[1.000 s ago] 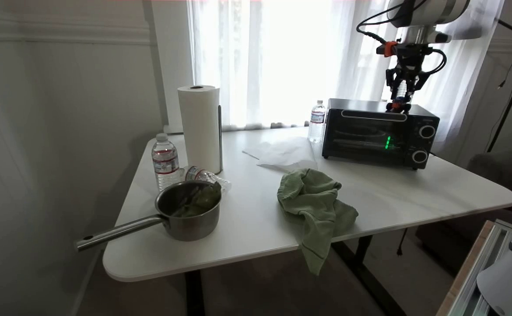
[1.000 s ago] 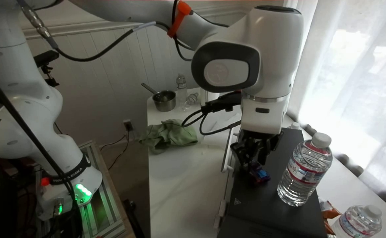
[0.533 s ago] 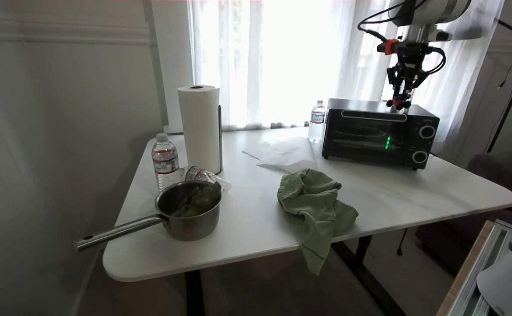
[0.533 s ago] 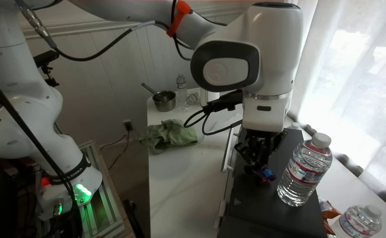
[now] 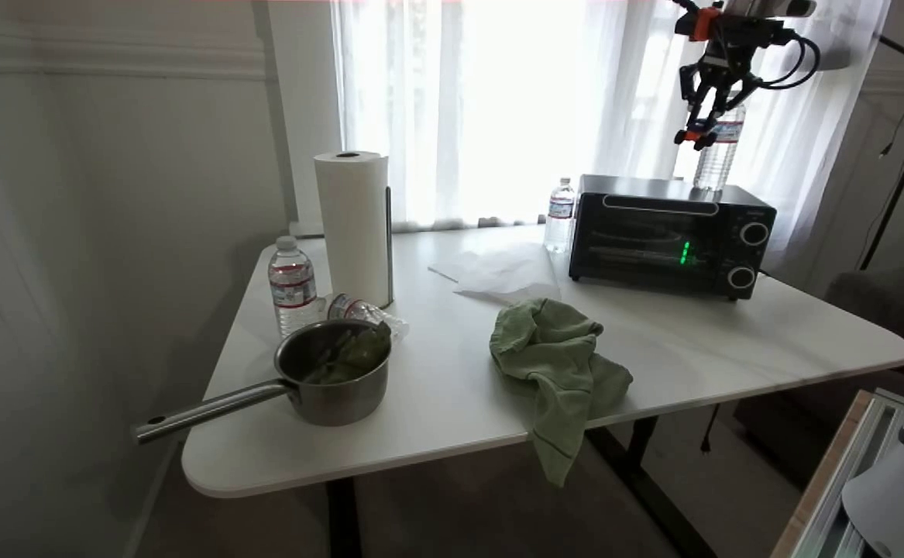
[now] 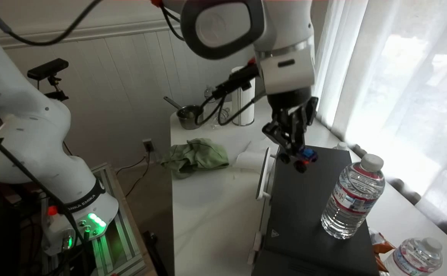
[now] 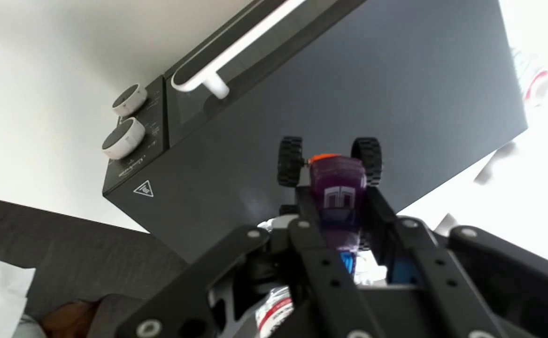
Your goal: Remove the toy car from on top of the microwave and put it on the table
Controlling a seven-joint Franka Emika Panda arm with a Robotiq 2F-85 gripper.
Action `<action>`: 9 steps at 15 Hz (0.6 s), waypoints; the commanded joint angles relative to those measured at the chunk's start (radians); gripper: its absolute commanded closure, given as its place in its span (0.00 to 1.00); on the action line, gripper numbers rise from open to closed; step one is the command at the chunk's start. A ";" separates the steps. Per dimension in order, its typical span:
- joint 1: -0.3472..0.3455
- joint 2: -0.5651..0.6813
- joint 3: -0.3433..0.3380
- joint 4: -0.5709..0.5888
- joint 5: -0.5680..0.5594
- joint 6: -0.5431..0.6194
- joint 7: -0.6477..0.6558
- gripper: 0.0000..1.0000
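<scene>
Above the microwave (image 5: 668,239), robot arm (image 6: 287,73) angled down, slightly tilted; jaws pinching the purple toy car (image 7: 338,188)

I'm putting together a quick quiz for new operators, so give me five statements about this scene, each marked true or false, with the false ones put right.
1. The end effector is gripping the toy car. True.
2. A capped water bottle stands upright on the microwave. True.
3. The toy car's wheels rest on the microwave. False: the toy car is held in the air above it.
4. The green cloth hangs partly over the edge of the table. True.
5. Every bottle in view stands upright. False: a clear bottle near the saucepan lies on its side.
</scene>
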 commanded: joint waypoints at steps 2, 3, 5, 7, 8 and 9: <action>0.033 -0.252 0.100 -0.207 -0.072 0.019 -0.079 0.93; 0.038 -0.290 0.126 -0.235 -0.079 0.014 -0.098 0.93; 0.049 -0.350 0.181 -0.288 -0.094 0.016 -0.134 0.93; 0.063 -0.381 0.237 -0.327 -0.106 0.039 -0.163 0.93; 0.072 -0.387 0.258 -0.334 -0.105 0.039 -0.188 0.93; 0.046 -0.330 0.246 -0.273 -0.075 0.005 -0.156 0.71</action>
